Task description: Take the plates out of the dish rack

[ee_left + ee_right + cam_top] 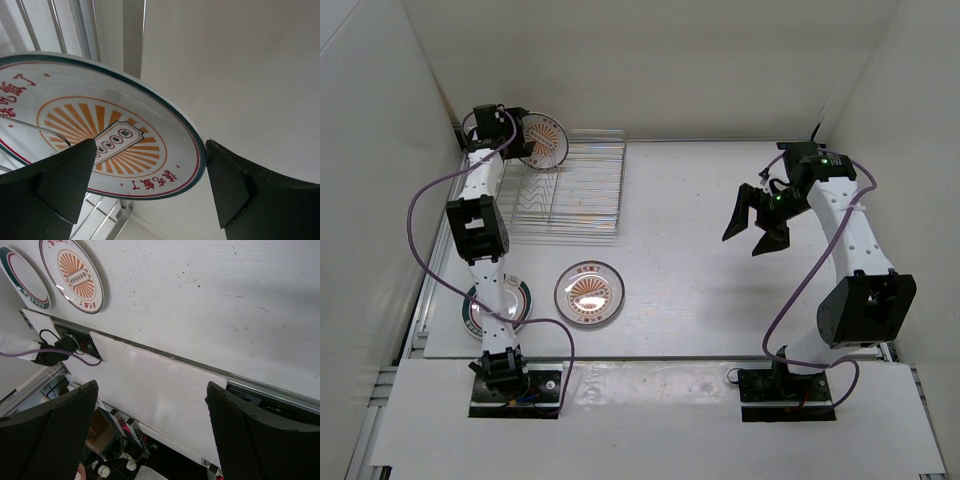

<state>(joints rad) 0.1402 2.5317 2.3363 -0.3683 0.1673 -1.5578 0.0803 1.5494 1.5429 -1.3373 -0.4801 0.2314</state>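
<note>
The silver wire dish rack (pixel 575 195) stands at the back left. One sunburst plate (pixel 543 141) stands upright in its far left corner. My left gripper (pixel 520 135) is open right at this plate. In the left wrist view the plate (pixel 100 125) fills the space between the fingers (pixel 235 185), its rim close to the right finger, with no grip showing. A second sunburst plate (pixel 588 293) lies flat on the table. The green-rimmed plate (pixel 510 305) lies left of it, partly under the left arm. My right gripper (pixel 760 218) is open and empty, held above the table's right half.
White walls close in on the left, back and right. The rack's wires (pixel 85 25) run behind the plate. The right wrist view shows both flat plates (pixel 72 272) and the table's front edge rail (pixel 165 357).
</note>
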